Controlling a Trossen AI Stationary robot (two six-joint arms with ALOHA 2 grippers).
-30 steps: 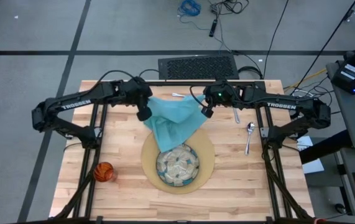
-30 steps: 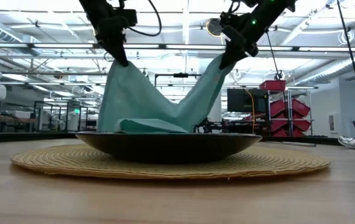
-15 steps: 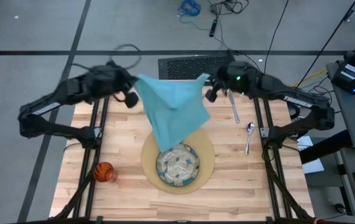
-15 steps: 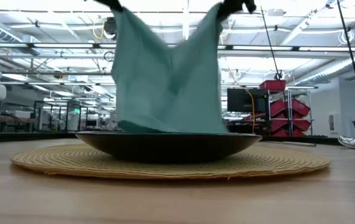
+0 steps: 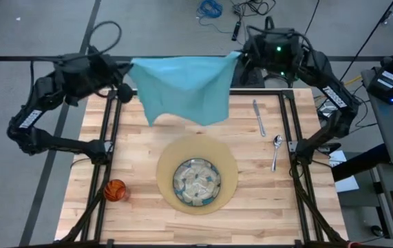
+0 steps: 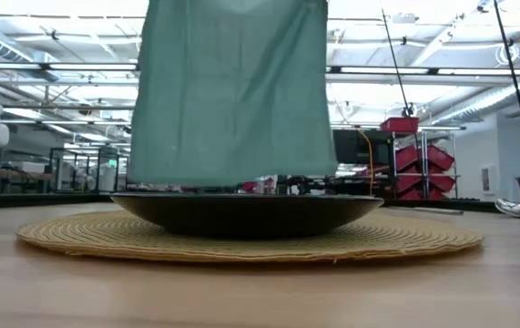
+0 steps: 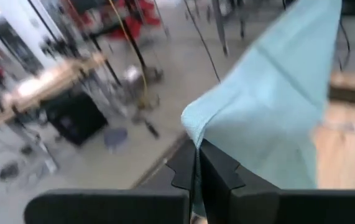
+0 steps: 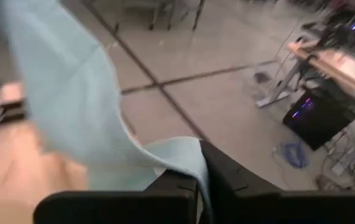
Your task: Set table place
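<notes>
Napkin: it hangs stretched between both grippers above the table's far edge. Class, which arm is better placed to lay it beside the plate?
Probably the left: the left gripper pinches the napkin corner on the side where the table is bare; knife and spoon crowd the right.

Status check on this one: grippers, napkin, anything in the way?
Left gripper and right gripper each shut on a napkin corner. Napkin spread, hanging above the table's far edge. Nothing obstructing.

Blue napkin (image 6: 230, 91) hanging above dark plate (image 6: 246, 215), woven mat (image 6: 405, 239), table (image 6: 260, 296)
</notes>
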